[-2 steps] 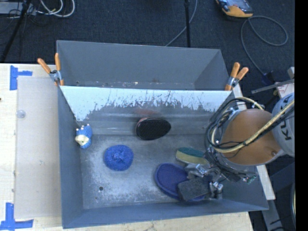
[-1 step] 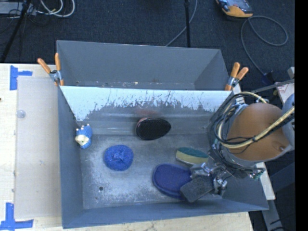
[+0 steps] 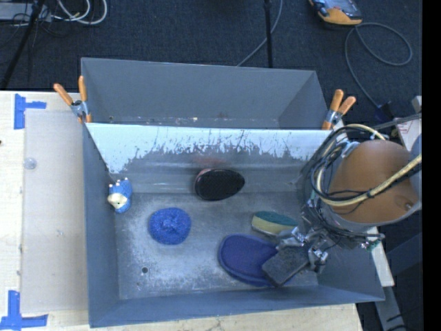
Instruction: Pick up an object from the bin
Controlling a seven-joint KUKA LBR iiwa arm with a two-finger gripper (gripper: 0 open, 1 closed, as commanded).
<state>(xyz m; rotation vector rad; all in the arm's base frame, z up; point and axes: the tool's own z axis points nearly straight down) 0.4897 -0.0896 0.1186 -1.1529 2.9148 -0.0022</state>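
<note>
Closest to the lens is the arm's orange cover (image 3: 375, 181) with its looped cables, and under it the gripper (image 3: 310, 243) hangs low over the bin's (image 3: 103, 254) floor. I take the dark grey flat block (image 3: 284, 267) as my landmark throughout.

From the camera view, the gripper sits at the block's upper-right end, touching it or just above it; I cannot make out which. Whether the gripper is open or closed I cannot tell either, as the metalwork there is too cluttered to read. The block's long axis runs from lower left up to upper right, pointing roughly at the gripper, so I judge that a grasp across its short width is the sensible one.

The block's left end rests on a dark blue oval pad (image 3: 241, 257). A yellow-and-green sponge (image 3: 273, 221) lies just above the block. A black oval (image 3: 219, 183) is further up and left, a blue fuzzy ball (image 3: 170, 225) well to the left, and a small blue-and-white toy (image 3: 119, 197) furthest left.
</note>
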